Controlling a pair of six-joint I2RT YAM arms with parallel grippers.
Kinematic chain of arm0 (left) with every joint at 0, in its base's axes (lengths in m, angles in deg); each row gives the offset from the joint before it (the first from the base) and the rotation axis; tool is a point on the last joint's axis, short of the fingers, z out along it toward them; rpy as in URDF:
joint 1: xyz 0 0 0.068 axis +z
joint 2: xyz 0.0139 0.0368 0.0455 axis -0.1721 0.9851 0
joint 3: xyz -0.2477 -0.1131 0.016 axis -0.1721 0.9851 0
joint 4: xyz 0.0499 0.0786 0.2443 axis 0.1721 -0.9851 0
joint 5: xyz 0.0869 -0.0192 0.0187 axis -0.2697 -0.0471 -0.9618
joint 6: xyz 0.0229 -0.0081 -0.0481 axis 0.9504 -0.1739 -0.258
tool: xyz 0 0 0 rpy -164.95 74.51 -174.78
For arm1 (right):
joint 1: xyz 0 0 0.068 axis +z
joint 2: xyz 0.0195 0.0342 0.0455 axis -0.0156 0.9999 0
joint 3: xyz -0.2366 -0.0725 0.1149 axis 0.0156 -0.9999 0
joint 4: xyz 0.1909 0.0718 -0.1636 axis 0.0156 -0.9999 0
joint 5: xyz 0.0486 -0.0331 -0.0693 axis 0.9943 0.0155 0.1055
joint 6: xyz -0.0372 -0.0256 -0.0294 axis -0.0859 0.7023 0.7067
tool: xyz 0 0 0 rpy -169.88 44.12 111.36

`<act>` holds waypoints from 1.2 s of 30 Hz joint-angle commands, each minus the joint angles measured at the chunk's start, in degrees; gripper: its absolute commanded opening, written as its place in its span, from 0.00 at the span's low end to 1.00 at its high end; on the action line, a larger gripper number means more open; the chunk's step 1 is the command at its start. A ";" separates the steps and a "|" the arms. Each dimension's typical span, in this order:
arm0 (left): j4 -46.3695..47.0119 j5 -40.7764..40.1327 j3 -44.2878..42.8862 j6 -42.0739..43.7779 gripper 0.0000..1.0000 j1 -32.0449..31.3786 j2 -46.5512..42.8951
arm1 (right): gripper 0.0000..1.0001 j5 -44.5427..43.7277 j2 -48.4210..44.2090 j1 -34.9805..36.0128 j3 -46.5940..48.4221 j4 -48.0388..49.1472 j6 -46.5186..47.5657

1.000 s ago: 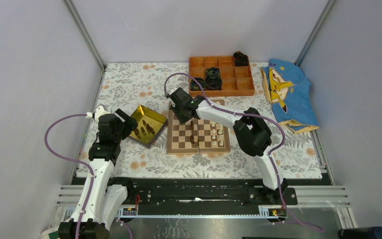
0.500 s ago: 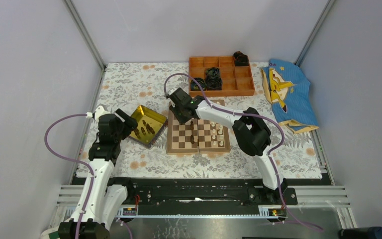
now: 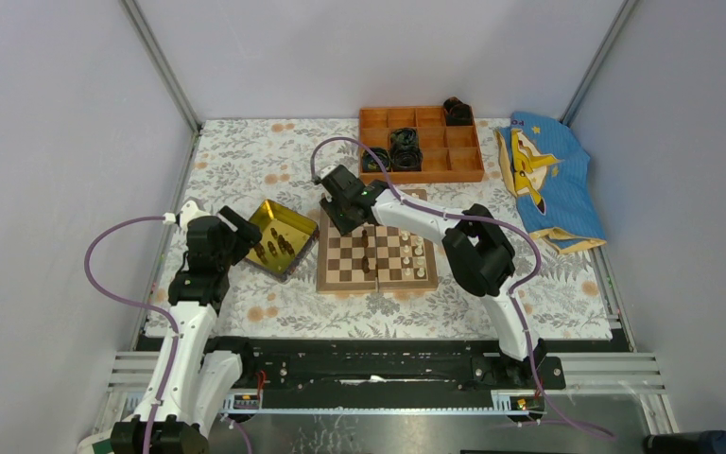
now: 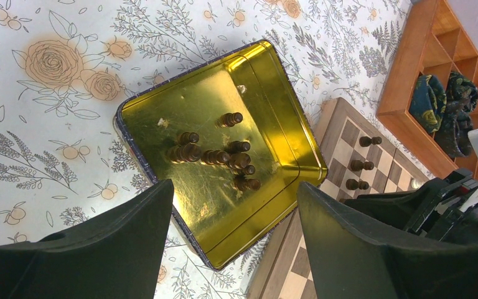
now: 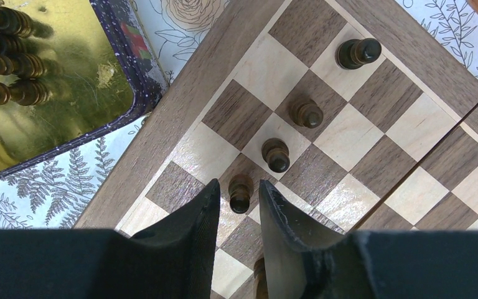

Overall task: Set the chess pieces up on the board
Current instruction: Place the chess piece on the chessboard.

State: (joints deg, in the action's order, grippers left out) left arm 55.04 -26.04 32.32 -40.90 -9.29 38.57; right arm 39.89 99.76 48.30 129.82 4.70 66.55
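The board (image 3: 325, 253) lies mid-table, with cream chess pieces (image 3: 414, 253) on its right half and a few dark ones near the seam. My right gripper (image 3: 343, 223) hovers over the board's far left corner. In the right wrist view (image 5: 239, 187) its fingers stand slightly apart around a dark pawn (image 5: 241, 194) that stands on a dark square, with a small gap on each side. Three more dark pieces (image 5: 277, 154) stand in a diagonal row beyond it. My left gripper (image 4: 235, 185) is open and empty above the gold tray (image 4: 180, 112), which holds several dark pieces (image 4: 218, 156) standing upright.
The gold tray (image 3: 288, 219) sits right beside the board's left edge. An orange compartmented box (image 3: 463, 170) with black rolls (image 3: 404, 147) stands behind the board. A blue cloth (image 3: 544, 180) lies at the right. A flowered cloth covers the table.
My right gripper has shifted slightly left and toward the far edge over the board's corner. The left arm has not moved.
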 commanded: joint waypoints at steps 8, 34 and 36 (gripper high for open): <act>2.76 0.68 0.65 -0.33 0.80 -0.36 -0.47 | 0.37 1.08 -2.58 0.94 2.08 -1.18 0.78; 2.62 0.41 0.58 -0.24 0.80 -0.43 -0.58 | 0.41 -1.38 -11.98 1.15 -4.57 0.68 1.10; 2.58 0.49 0.56 -0.24 0.80 -0.36 -0.47 | 0.41 -2.23 -14.10 1.10 -6.31 1.05 1.16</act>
State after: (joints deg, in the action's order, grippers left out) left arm 55.04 -26.04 32.32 -40.90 -9.29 38.57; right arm 39.50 92.15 48.73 125.79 4.78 66.86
